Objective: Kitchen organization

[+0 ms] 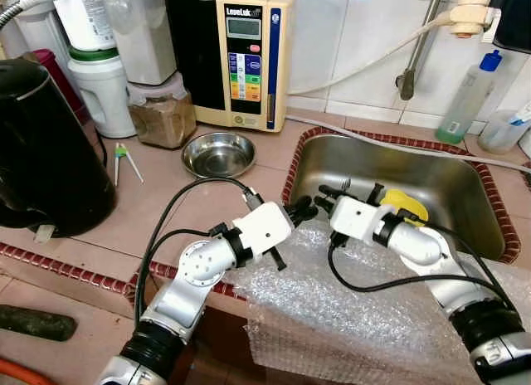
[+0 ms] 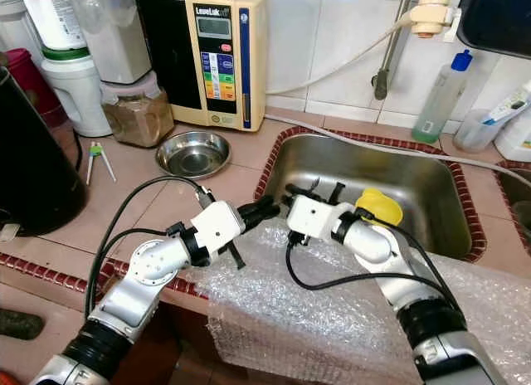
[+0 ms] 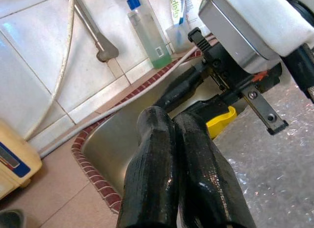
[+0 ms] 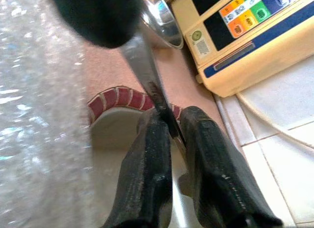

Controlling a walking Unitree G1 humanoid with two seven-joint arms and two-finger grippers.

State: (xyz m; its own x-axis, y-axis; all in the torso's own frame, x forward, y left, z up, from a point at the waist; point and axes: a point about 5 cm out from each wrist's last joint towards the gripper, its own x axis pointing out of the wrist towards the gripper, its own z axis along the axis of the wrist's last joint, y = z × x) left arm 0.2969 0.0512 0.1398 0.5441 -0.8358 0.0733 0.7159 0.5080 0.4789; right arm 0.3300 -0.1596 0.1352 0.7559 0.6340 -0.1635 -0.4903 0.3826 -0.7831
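Note:
My left gripper (image 1: 304, 211) and my right gripper (image 1: 320, 204) meet tip to tip over the left rim of the steel sink (image 1: 440, 182). A thin metal utensil (image 4: 142, 66) runs between them. The right fingers (image 4: 147, 174) are parted around one end of it. Its other end goes into the left gripper's tip, whose fingers (image 3: 157, 159) are pressed together. A yellow object (image 1: 406, 204) lies in the sink behind the right wrist. A small steel bowl (image 1: 218, 154) stands on the tiled counter to the left of the sink.
Bubble wrap (image 1: 357, 302) covers the counter's front edge under both arms. A black kettle (image 1: 46, 153) stands at the left. A cream water machine (image 1: 249, 57), a jar of brown powder (image 1: 163, 115) and white containers line the back wall. A bottle of green liquid (image 1: 469, 99) stands behind the sink.

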